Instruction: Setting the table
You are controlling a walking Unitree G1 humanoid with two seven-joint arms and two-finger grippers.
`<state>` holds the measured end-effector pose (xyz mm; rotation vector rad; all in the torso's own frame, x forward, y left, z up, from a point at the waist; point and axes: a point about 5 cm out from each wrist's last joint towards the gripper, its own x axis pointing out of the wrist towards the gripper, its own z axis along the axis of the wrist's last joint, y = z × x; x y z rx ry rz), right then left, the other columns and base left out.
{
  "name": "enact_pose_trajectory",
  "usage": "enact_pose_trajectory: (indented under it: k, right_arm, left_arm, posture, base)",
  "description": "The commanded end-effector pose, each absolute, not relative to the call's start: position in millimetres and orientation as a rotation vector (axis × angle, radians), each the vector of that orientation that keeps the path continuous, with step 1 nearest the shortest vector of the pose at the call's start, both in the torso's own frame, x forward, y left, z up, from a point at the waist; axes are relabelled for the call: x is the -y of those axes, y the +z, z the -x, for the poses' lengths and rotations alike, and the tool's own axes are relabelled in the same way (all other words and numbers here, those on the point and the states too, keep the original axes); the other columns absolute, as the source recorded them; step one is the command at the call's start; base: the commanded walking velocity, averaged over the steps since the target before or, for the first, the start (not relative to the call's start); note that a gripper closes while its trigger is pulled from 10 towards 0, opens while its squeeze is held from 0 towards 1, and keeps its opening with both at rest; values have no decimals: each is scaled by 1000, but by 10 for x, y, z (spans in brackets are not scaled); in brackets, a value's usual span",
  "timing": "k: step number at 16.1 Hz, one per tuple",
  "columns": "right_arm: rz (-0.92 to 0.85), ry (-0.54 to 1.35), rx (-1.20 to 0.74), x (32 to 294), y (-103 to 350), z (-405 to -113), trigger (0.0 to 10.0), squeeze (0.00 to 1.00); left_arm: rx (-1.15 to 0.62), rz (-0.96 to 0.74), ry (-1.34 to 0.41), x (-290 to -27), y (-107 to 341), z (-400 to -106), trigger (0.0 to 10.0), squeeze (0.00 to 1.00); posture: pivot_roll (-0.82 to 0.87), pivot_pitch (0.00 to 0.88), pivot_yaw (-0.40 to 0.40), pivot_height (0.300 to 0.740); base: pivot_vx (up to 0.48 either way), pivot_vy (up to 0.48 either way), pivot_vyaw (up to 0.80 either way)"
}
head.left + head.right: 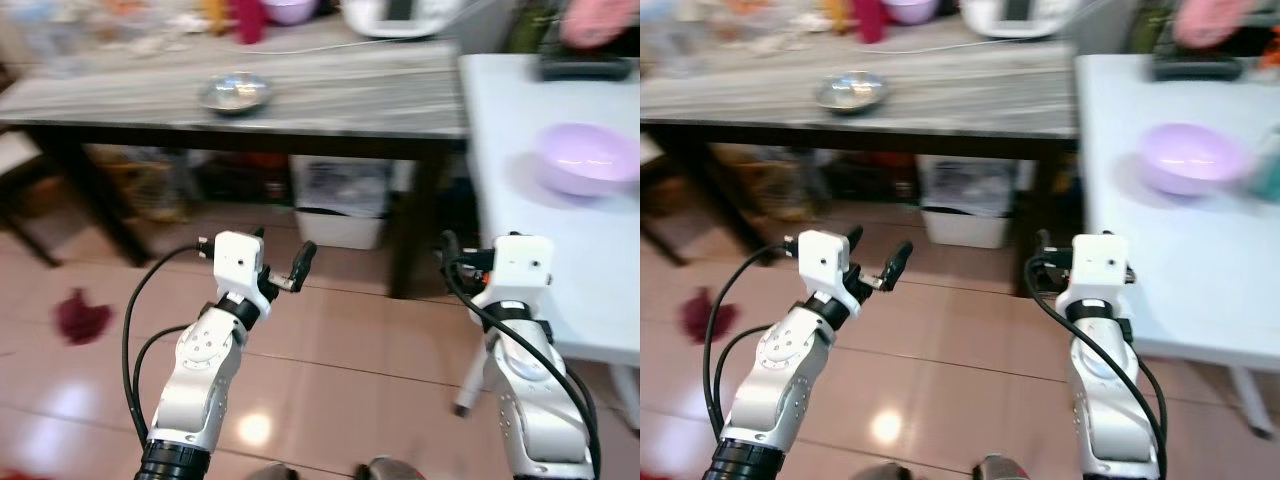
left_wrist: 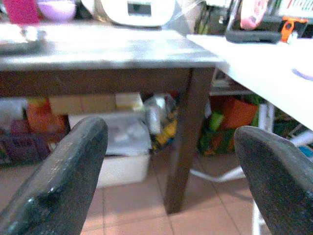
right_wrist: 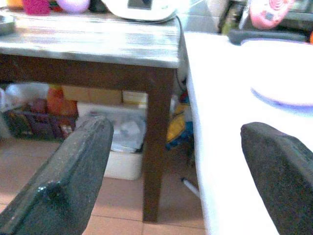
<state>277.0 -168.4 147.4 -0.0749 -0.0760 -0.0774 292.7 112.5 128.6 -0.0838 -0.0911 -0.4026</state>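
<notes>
Left gripper (image 1: 280, 262): I see it raised in front of me over the tiled floor (image 1: 340, 350), fingers (image 2: 63, 186) spread wide with nothing between them.
Right gripper (image 3: 181, 181): I hold it up just beside the near edge of the white worktop (image 1: 560, 200); its wrist view shows the two fingers (image 3: 73, 176) well apart and empty.
Lilac bowl (image 1: 588, 158): sits upright on the white worktop, ahead and to the right of my right arm (the picture is a little blurred here).
Metal bowl (image 1: 236, 93): rests on the grey wood-grain worktop (image 1: 340, 95) ahead of me, well apart from both grippers.
White appliance (image 1: 400, 15): stands at the back of the grey worktop, its cord running along the surface.
Back of the grey worktop: a pink cup (image 1: 248, 20) and a second lilac bowl (image 1: 290, 10) stand close together.
Under the grey worktop: a white storage box (image 1: 342, 200) and mixed clutter I cannot make out clearly.
Floor: a dark red cloth (image 1: 80, 315) lies crumpled to my left.
</notes>
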Motion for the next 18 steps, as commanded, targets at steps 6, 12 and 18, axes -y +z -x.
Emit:
enact_pose_trajectory:
  k: [6, 12, 18]
  right_arm:
    - [82, -84, 169, 1678, 1651, -2711, 10000, 0]
    - [89, -99, 174, 1695, 1666, -2724, 10000, 0]
    - [88, -96, 167, 1688, 1655, -2754, 10000, 0]
  left_arm:
    - [90, 92, -400, -1129, 1311, -2905, 10000, 0]
    - [85, 90, -408, -1105, 1304, -2899, 10000, 0]
    - [69, 104, -408, -1134, 1267, -2889, 10000, 0]
  posture:
    - [-189, 162, 92, 740]
    - [-193, 162, 91, 740]
    - [-191, 163, 91, 740]
  base:
    - [0, -480, 0]
    - [0, -480, 0]
    - [0, -216, 0]
